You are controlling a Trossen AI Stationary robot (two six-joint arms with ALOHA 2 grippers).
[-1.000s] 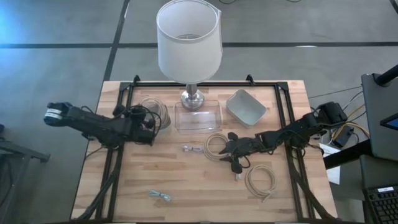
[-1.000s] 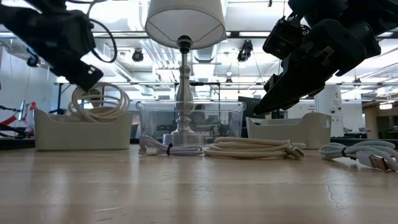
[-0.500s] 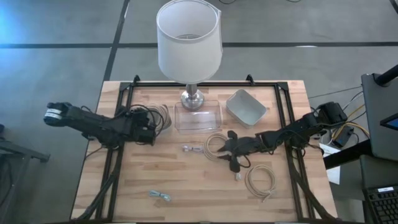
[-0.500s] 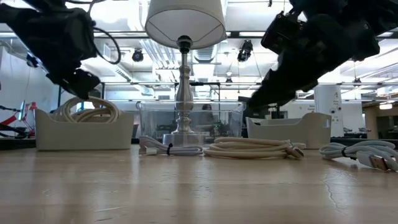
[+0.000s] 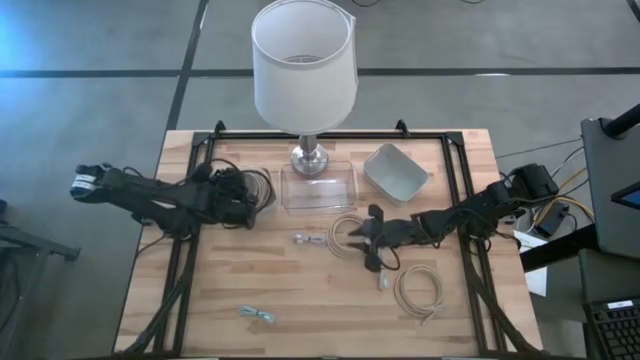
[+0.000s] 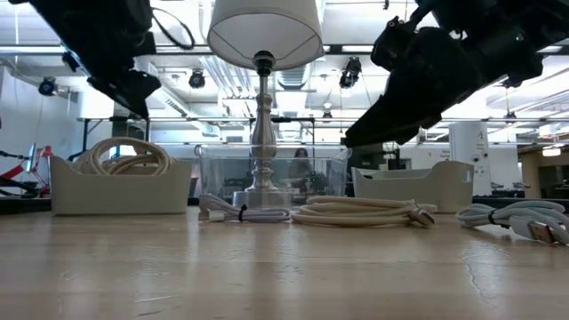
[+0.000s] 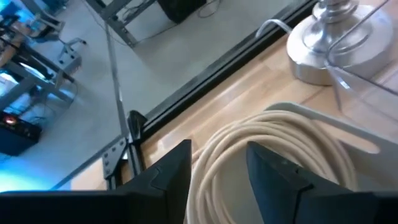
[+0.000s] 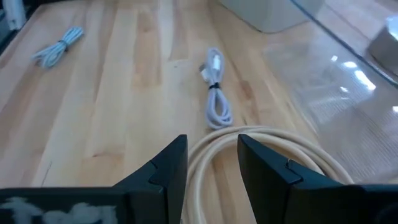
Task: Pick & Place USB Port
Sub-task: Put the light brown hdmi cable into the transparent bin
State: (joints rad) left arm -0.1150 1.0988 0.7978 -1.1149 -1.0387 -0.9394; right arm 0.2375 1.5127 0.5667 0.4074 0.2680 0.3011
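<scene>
While both arms worked over the table (image 5: 220,300), the following was recorded.

Left gripper (image 7: 217,171): it hung above the left bin (image 6: 120,184), fingers parted and empty, over the coiled cream cable (image 7: 273,149) lying inside that bin.

Right gripper (image 8: 210,163): it hovered low over the cream coil (image 5: 347,236) at table centre, fingers spread to either side of the coil's near strand, not closed on it and holding nothing.

Task items: one coil sat in the left bin; the centre coil lay on the wood just in front of the clear tray (image 5: 318,188); a small white bundled cable (image 8: 216,99) lay just beside that coil; a further coil (image 5: 420,291) and a small blue-grey cable (image 5: 258,315) lay nearer the front edge.

Other: the lamp (image 5: 304,70) stood behind the clear tray; the white bin (image 5: 396,172) to its right looked empty.

Risk, grasp: closing on a single strand would likely let the loops spring apart or drag, since no tie was visible on the coil.

Risk, neighbours: a dragged coil could push the white bundle or strike the tray wall.

Risk, lift: trailing loops could catch the lamp base (image 7: 333,46) on the way to a bin.
</scene>
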